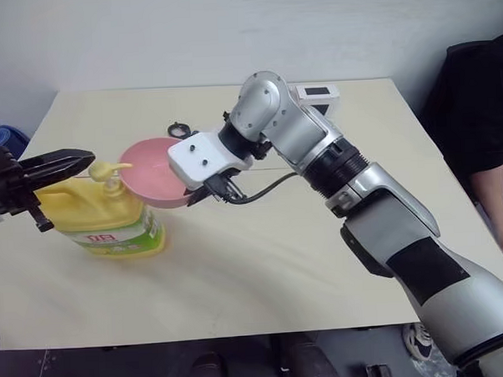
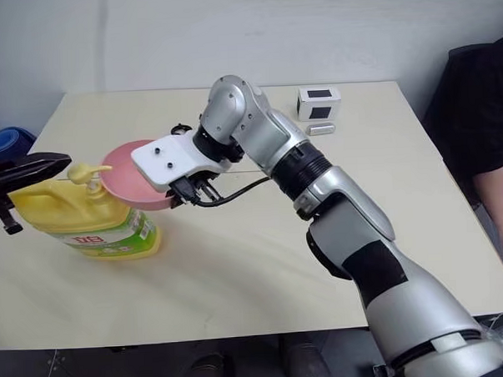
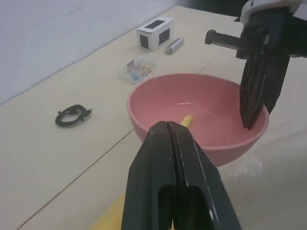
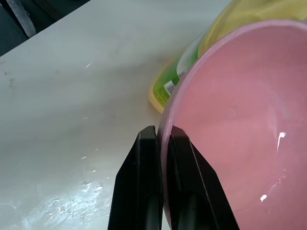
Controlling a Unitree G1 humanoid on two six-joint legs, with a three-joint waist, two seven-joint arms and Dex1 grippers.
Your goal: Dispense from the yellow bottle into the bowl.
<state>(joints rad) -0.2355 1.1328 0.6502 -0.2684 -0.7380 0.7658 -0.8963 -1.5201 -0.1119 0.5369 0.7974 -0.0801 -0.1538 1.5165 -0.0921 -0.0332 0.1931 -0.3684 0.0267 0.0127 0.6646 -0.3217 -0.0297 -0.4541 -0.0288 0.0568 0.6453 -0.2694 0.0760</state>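
The yellow bottle (image 1: 102, 218) stands on the left of the table, its pump head (image 1: 109, 170) pointing toward the pink bowl (image 1: 153, 170). My right gripper (image 4: 160, 130) is shut on the bowl's rim and holds the bowl tilted in the air right beside the pump spout. A little clear liquid glistens inside the bowl (image 3: 201, 115). My left gripper (image 1: 85, 157) is shut with nothing in it, its tips level and just above the back of the pump head. In the left wrist view the yellow spout (image 3: 186, 120) peeks out past the closed fingers (image 3: 158, 158).
A white box (image 2: 319, 103) and a silver cylinder (image 2: 322, 129) sit at the table's far right. A black cable coil (image 3: 72, 115) and a small clear case (image 3: 140, 70) lie behind the bowl. A person in black (image 1: 482, 120) sits at the right edge.
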